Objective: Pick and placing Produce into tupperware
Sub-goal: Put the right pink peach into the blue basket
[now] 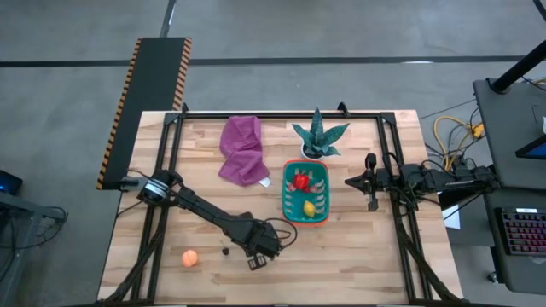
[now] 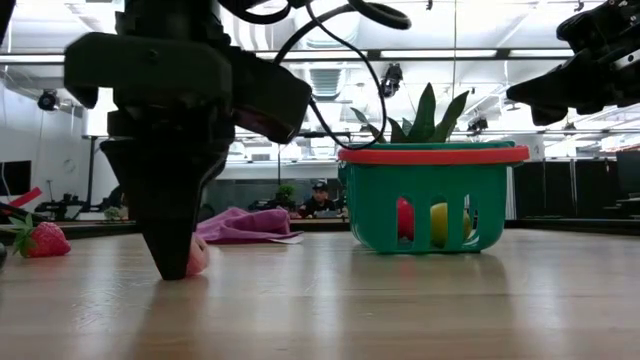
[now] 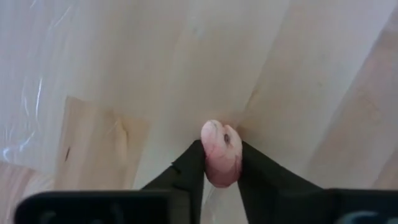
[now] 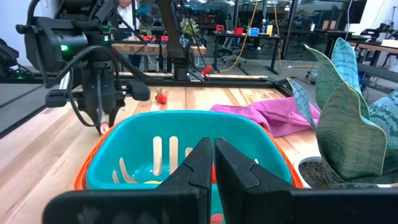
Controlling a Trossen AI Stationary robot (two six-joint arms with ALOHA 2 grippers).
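The left pincer (image 3: 221, 177) is down on the tabletop (image 1: 358, 256) at about 7 o'clock from the basket (image 1: 305, 220), its fingers pinching a small pink fruit (image 3: 221, 152). The right pincer (image 4: 213, 163) hovers at the basket's 3 o'clock side, fingers pressed together and empty. A red fruit (image 1: 301, 181) and lemon (image 1: 308, 207) lie in the basket. An orange ball (image 1: 189, 258) sits at 9 o'clock from the left pincer.

Both arms (image 1: 205, 213) matte black, chunky jointed links w/ loose black cable loops. Left gripper (image 3: 221, 177): tapered black fingers. Right gripper (image 4: 213, 163): same wedge-shaped black fingers, boxy base.
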